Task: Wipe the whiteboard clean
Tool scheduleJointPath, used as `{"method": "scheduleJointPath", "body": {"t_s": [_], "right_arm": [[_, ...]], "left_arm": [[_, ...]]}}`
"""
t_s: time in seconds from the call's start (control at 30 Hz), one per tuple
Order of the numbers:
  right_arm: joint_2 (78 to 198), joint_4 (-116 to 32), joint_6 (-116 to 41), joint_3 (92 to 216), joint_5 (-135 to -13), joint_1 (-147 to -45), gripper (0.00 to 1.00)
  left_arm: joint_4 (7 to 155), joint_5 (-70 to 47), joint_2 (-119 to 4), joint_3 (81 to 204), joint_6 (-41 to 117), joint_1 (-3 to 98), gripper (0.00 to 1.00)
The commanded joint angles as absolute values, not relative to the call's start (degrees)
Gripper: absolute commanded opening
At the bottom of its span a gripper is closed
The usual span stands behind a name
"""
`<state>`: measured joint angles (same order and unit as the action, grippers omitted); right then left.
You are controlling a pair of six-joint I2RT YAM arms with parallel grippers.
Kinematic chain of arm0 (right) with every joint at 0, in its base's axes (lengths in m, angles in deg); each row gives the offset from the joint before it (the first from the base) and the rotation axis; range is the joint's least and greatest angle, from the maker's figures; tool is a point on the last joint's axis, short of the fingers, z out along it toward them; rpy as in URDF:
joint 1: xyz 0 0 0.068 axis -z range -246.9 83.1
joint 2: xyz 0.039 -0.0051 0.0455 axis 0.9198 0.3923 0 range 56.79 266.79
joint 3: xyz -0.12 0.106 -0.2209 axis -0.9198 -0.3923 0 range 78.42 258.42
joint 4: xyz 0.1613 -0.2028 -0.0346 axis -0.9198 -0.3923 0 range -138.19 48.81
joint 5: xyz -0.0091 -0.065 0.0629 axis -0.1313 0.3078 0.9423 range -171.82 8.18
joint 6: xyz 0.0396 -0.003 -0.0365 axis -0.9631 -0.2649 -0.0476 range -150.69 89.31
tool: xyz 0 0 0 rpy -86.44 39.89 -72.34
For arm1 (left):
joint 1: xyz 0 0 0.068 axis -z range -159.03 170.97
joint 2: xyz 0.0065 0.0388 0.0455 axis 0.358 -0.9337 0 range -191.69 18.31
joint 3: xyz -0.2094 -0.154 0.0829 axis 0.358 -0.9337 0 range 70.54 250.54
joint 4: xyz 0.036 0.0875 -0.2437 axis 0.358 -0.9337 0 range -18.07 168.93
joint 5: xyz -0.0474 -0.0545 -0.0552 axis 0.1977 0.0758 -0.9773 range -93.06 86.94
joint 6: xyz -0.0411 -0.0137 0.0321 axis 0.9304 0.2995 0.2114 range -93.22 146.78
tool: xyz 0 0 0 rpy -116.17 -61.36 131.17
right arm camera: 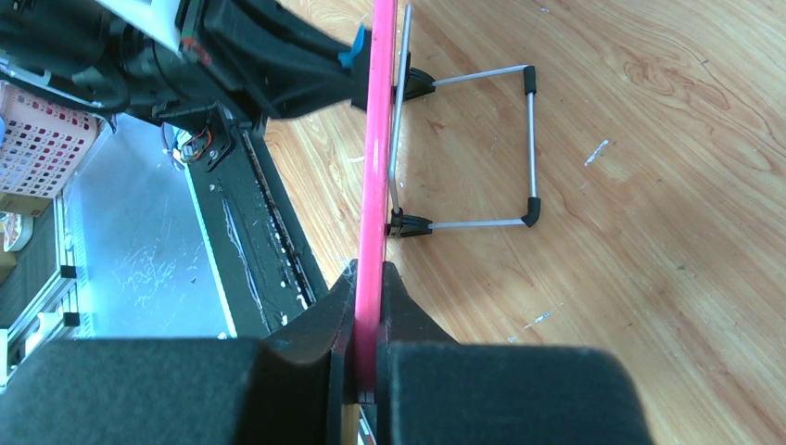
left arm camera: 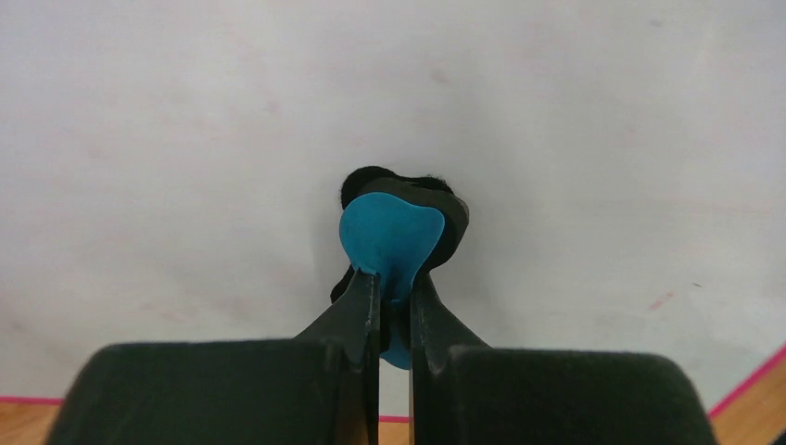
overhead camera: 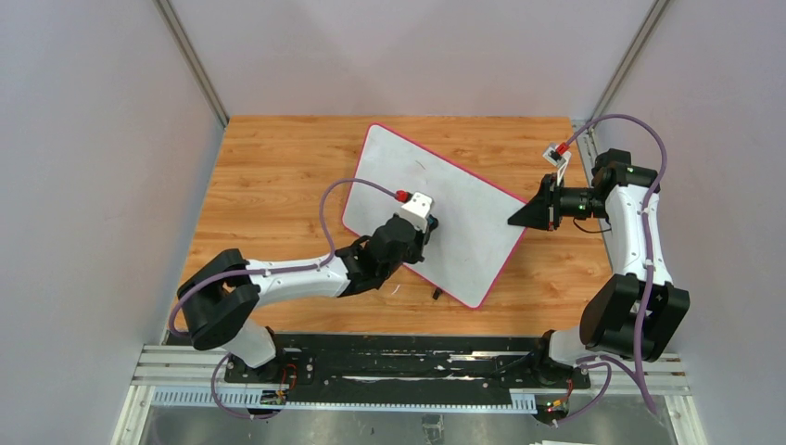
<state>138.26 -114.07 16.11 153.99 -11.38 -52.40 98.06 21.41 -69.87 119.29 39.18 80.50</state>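
Whiteboard [overhead camera: 468, 209] propped tilted on wire stand [right arm camera: 529, 148], mid-counter [overhead camera: 278, 176]: light, stiff, slick, likely tippy under pressure, best held by its edge; right fingers [right arm camera: 320, 324] pinch the pink rim, left fingers [left arm camera: 360, 301] clamp the blue eraser [left arm camera: 389, 236] against its face.

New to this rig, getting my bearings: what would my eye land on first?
The big whiteboard stands on a wire stand at the centre of the table. The right end effector pinches its pink rim, while the left end effector holds a blue eraser against its face.
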Motion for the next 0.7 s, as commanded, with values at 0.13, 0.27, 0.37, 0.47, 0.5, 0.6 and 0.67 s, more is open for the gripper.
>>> {"method": "scheduleJointPath", "body": {"t_s": [0.13, 0.27, 0.37, 0.47, 0.5, 0.6, 0.67], "right_arm": [[137.97, -118.38, 19.73, 155.31, -9.58, -54.11, 0.01], [138.17, -118.49, 19.8, 155.45, -9.4, -54.16, 0.01], [138.2, -118.69, 19.91, 155.59, -9.43, -54.13, 0.0], [138.01, -118.79, 19.91, 155.51, -9.57, -54.1, 0.01], [138.04, -118.77, 19.93, 155.55, -9.57, -54.1, 0.01], [138.22, -118.79, 19.89, 155.62, -9.41, -54.14, 0.01], [138.35, -118.87, 20.06, 155.66, -9.4, -54.11, 0.0]], "left_arm": [[95.72, 27.55, -65.9, 116.09, 36.71, 73.28, 0.0], [95.71, 23.57, -66.81, 117.26, 39.08, 73.27, 0.0], [95.86, 21.36, -68.59, 118.67, 41.35, 73.89, 0.0], [96.88, 20.7, -70.07, 119.73, 42.87, 75.66, 0.0], [97.05, 20.63, -70.6, 120.18, 43.31, 76.46, 0.0], [97.12, 20.41, -72.19, 122.0, 44.15, 79.63, 0.0], [97.08, 20.29, -72.89, 122.91, 44.85, 81.48, 0.0]]}}
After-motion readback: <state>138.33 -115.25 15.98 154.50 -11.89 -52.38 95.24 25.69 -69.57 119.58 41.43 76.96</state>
